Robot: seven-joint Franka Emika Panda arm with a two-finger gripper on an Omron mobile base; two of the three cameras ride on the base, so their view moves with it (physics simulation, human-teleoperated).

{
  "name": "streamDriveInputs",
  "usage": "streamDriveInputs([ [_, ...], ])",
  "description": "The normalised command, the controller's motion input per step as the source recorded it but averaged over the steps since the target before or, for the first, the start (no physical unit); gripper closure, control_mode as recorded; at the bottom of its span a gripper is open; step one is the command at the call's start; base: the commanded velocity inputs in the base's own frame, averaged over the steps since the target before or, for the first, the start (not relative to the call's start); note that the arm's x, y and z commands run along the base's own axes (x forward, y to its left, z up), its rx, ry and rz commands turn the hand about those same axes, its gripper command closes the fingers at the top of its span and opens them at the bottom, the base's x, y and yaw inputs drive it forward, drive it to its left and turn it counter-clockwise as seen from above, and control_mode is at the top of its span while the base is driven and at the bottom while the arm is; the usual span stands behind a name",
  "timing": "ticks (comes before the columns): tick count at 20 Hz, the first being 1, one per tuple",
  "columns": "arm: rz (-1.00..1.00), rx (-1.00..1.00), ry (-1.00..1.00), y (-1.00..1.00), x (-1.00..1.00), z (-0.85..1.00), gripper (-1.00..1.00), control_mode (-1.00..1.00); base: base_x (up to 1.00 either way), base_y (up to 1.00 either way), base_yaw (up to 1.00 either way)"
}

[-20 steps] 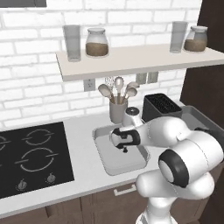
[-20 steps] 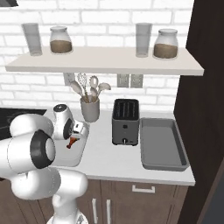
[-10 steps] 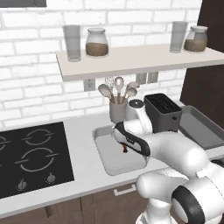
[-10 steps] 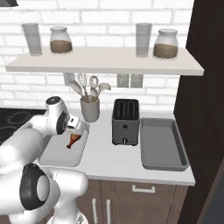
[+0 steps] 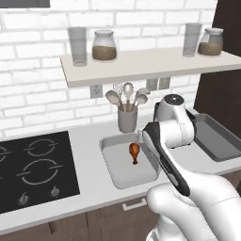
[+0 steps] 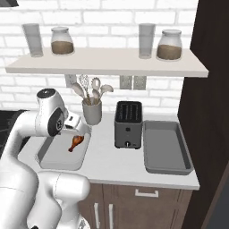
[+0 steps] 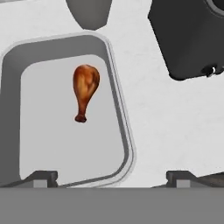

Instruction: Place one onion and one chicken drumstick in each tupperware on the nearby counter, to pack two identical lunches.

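The gripper (image 7: 111, 177) is held with its jaws wide apart and empty, above the near rim of the left tupperware (image 7: 119, 114). One chicken drumstick (image 7: 85, 90) lies inside that tray. The second tupperware (image 6: 166, 147) sits to the right of the black toaster (image 6: 128, 123) on the counter (image 6: 120, 163).
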Motion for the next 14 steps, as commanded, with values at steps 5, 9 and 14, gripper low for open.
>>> streamDriveInputs([
  [5,0.00,0.00,0.00,-0.13,-0.96,0.94,-1.00,-1.00,0.00,0.00,0.00],
  [9,0.00,0.00,0.00,-0.10,-0.64,0.82,-1.00,-1.00,0.00,0.00,0.00],
  [14,-0.01,0.00,-0.05,-0.17,-0.50,0.62,-1.00,-1.00,0.00,0.00,0.00],
])
